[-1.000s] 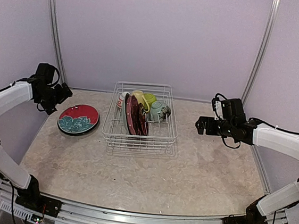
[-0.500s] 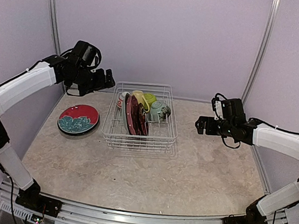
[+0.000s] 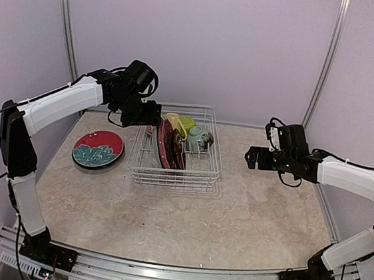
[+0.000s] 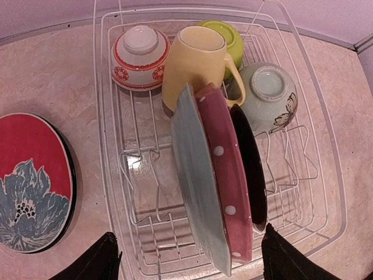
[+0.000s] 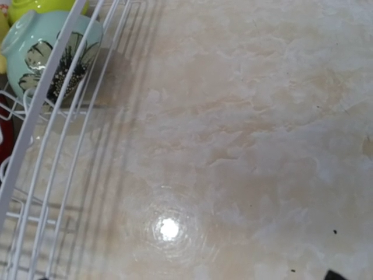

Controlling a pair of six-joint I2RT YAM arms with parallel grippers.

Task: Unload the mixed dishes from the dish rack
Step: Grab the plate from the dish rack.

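Pale lilac walls (image 3: pixel 197 41) close in 3 sides of the cell, with a metal upright (image 3: pixel 65 27) in each back corner. The counter (image 3: pixel 232 218) is beige, marbled stone in look, glossy enough to carry a bright spot of glare (image 5: pixel 169 228) under the right hand.

The white wire dish rack (image 4: pixel 105 146) lies directly beneath the left hand (image 3: pixel 151 115), which hovers above its rear left corner. That hand's 2 fingertips (image 4: pixel 108 262) stand wide apart with nothing between them. The right hand (image 3: pixel 252 157) hangs over bare counter, well apart from the rack, whose right wall lies off to its left. It spreads wide and holds nothing.

Out to the left of the left hand, a teal-and-red plate (image 3: pixel 97 149) lies flat on the counter, just beside the rack.

Below the left hand, 3 plates stand on edge side by side in the rack's middle: a pale teal plate (image 4: pixel 195 192), a pink dotted plate (image 4: pixel 227 175) and a dark plate (image 4: pixel 250 163).

Beyond them, along the rack's far end, sit a red-and-white bowl (image 4: pixel 140 58), a pale green bowl (image 4: pixel 268 93) with a dark flower, both with foot rings turned up toward the hand, and a lime green bowl (image 4: pixel 227 38). A pale yellow mug (image 4: pixel 195 64) lies between the bowls, touching the plates' far edges.
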